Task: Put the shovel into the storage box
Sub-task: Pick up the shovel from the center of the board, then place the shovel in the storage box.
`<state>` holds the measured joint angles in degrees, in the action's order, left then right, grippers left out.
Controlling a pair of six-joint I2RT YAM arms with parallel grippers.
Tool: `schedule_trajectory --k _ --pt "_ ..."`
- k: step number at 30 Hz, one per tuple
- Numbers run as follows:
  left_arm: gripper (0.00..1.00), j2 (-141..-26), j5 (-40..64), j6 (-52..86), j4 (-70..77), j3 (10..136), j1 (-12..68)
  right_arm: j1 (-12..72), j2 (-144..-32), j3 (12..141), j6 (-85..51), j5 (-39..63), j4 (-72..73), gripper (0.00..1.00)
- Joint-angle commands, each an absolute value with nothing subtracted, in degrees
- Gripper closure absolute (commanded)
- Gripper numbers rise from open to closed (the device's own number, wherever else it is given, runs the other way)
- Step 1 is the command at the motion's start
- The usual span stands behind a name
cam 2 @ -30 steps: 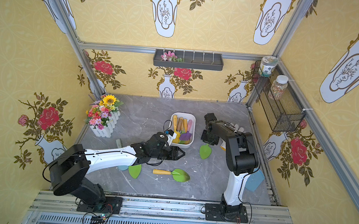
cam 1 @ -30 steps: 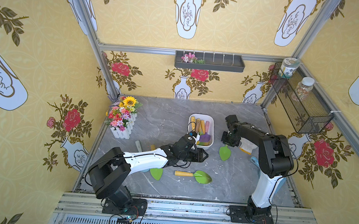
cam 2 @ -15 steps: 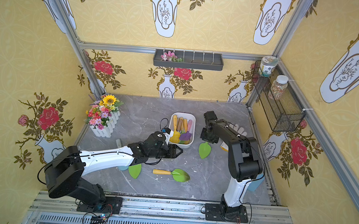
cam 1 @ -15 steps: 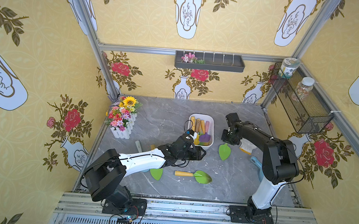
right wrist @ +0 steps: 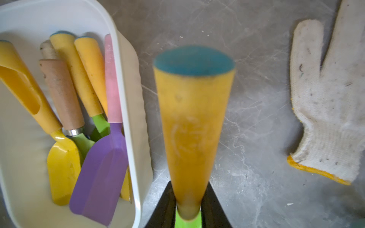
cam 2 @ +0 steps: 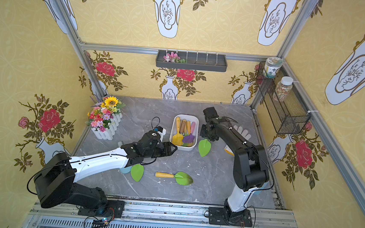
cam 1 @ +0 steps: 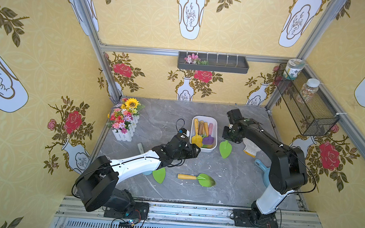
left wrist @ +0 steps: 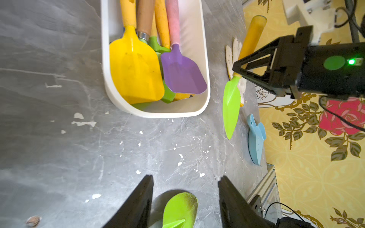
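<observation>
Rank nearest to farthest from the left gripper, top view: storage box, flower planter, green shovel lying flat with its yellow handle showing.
1. storage box, just ahead of the left gripper.
2. green shovel, lying flat toward the front.
3. flower planter, back left.

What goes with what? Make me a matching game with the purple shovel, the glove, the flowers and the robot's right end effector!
Things:
1. purple shovel
2. white glove
3. flowers
4. right end effector

Places or states:
A. shut on a green shovel
B. in a white fence planter
C. inside the storage box
D. flat on the table

Pairs: 1-C, 2-D, 3-B, 4-A.
</observation>
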<state>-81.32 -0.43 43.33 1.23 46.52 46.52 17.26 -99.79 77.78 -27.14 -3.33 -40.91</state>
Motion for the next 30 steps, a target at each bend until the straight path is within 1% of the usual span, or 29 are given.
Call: schedule_trajectory --k 1,6,17,30 --pt "0.43 -80.0 -1.3 43.5 0.1 45.3 45.3 18.4 -99.5 79.9 -27.2 -4.1 -42.8 0.75" --pt "0.43 -78.0 -1.4 43.5 -0.5 44.1 43.9 20.2 -100.9 84.0 -27.5 -3.6 -44.0 0.75" --pt "0.43 -75.7 -1.5 44.3 -0.8 42.2 43.2 24.1 -108.3 94.9 -28.1 -2.0 -45.9 0.74" --pt "0.43 -75.4 -1.1 45.3 0.0 40.8 43.1 24.5 -117.8 104.4 -29.7 2.7 -46.5 0.74"
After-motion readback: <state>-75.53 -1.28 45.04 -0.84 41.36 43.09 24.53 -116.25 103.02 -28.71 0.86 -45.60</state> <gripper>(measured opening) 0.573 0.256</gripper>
